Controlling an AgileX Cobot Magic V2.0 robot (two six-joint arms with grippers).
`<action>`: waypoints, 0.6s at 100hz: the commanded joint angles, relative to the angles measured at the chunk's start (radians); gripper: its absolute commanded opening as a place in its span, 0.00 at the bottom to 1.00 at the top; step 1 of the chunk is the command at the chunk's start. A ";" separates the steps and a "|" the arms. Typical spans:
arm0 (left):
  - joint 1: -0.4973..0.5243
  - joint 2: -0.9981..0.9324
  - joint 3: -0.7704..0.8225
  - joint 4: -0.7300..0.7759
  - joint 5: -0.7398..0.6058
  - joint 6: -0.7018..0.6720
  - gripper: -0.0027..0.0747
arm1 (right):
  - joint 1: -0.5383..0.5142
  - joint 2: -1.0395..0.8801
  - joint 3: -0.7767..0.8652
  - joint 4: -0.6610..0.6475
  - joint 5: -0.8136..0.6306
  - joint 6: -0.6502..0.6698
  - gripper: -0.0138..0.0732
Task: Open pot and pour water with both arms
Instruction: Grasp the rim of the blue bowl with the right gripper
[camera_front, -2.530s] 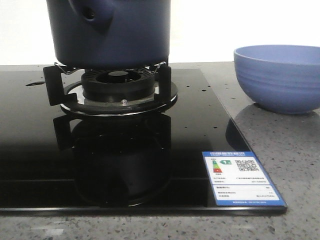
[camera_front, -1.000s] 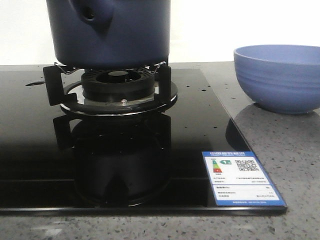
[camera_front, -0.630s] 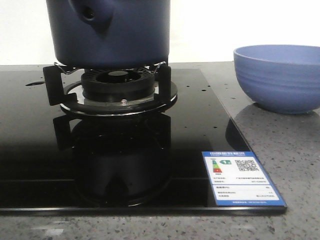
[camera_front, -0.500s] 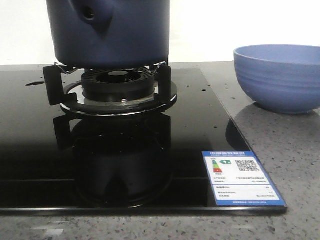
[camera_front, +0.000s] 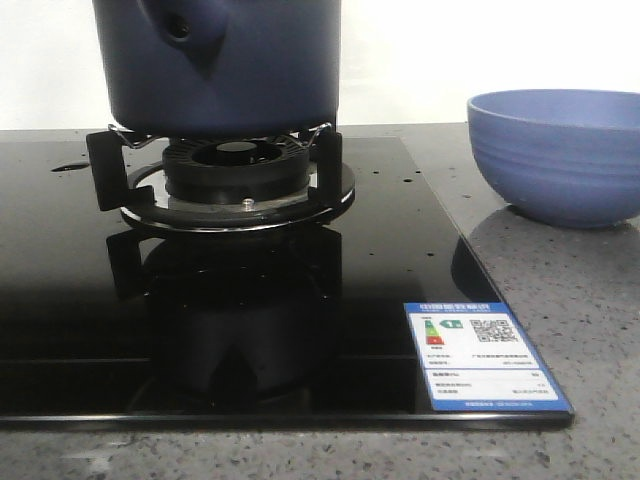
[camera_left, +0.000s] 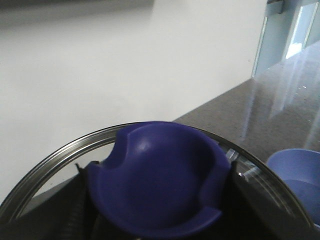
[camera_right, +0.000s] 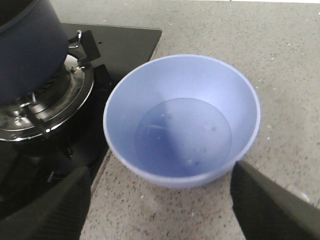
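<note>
The dark navy pot (camera_front: 230, 60) stands on the burner grate, its socket (camera_front: 180, 28) facing front-left; it also shows in the right wrist view (camera_right: 25, 55). My left gripper (camera_left: 157, 200) is shut on the dark blue knob (camera_left: 155, 180) of a glass lid with a steel rim (camera_left: 55, 155). The white wall shows through the glass, and the pot is out of that view. My right gripper (camera_right: 160, 210) is open, a finger on each side just short of the periwinkle bowl (camera_right: 182, 120), which holds water. Neither gripper shows in the front view.
The black glass hob (camera_front: 380, 250) carries the burner (camera_front: 235, 175) and an energy label (camera_front: 485, 355). The bowl (camera_front: 555, 155) sits on the speckled grey counter (camera_front: 590, 300) right of the hob; it also shows in the left wrist view (camera_left: 297, 175). A white wall stands behind.
</note>
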 joint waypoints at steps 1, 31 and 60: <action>0.061 -0.065 -0.040 -0.050 -0.014 -0.010 0.46 | -0.003 0.072 -0.108 -0.008 -0.025 0.003 0.76; 0.305 -0.162 -0.040 -0.050 0.085 -0.010 0.46 | -0.140 0.431 -0.459 -0.067 0.310 0.072 0.76; 0.388 -0.197 -0.040 -0.050 0.124 -0.013 0.46 | -0.181 0.692 -0.588 -0.137 0.438 0.087 0.76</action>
